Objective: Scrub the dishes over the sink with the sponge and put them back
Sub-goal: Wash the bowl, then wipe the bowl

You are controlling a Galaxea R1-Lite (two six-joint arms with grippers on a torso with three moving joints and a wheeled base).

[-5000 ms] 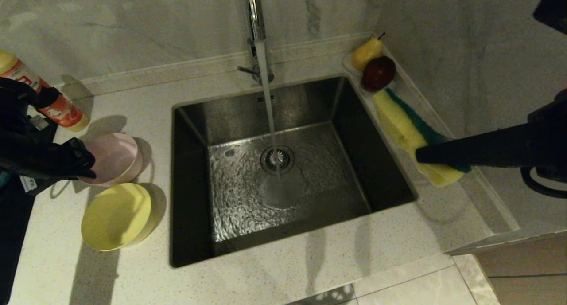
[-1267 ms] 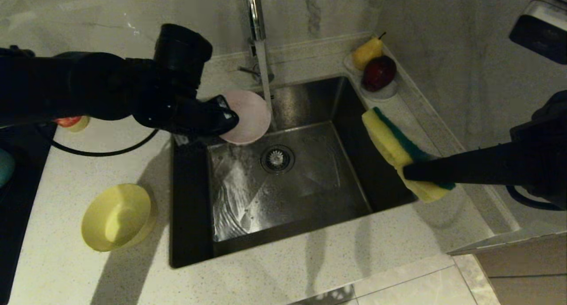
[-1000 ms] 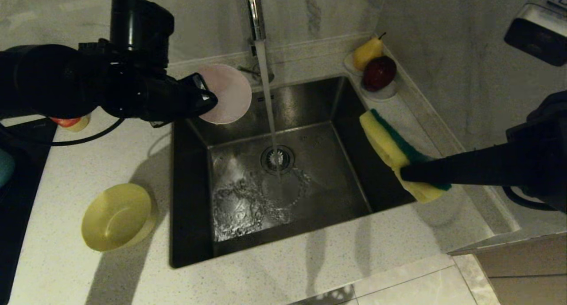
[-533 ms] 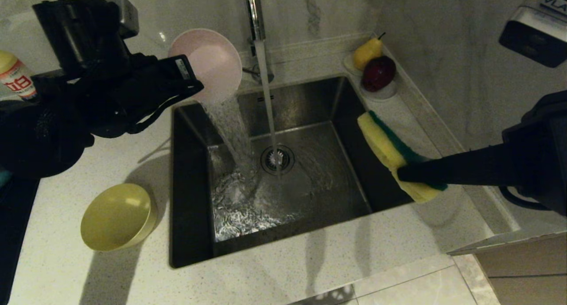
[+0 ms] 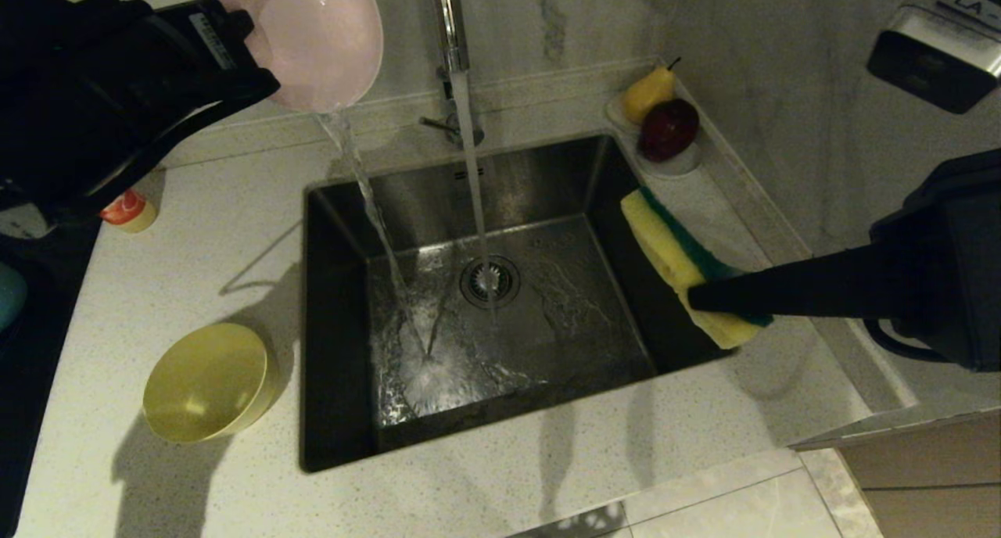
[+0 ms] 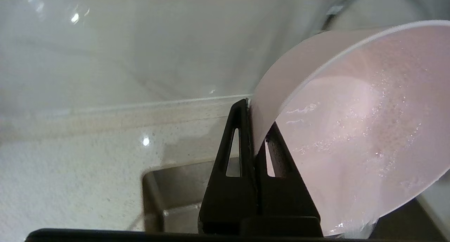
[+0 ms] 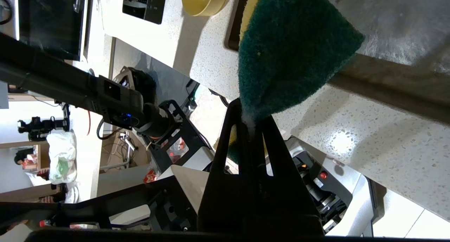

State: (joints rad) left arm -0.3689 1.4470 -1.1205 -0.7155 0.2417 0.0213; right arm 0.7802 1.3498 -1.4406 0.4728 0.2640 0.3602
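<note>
Left gripper (image 5: 262, 80) clamped on the pink bowl (image 5: 313, 37) rim, tilted high above the sink (image 5: 336, 303), water spilling out. Right gripper (image 5: 692, 297) pinched shut on the sponge (image 5: 672, 256) at the sink's right edge. Yellow bowl (image 5: 207, 381) on the counter (image 5: 195, 233).

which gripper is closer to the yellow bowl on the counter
Left. The left gripper, holding the pale pink plastic bowl, is nearer to the round yellow plastic bowl; the right gripper is across the sink.

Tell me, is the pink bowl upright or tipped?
Tipped: the left gripper holds the pink bowl tilted, and water pours from it into the sink.
</note>
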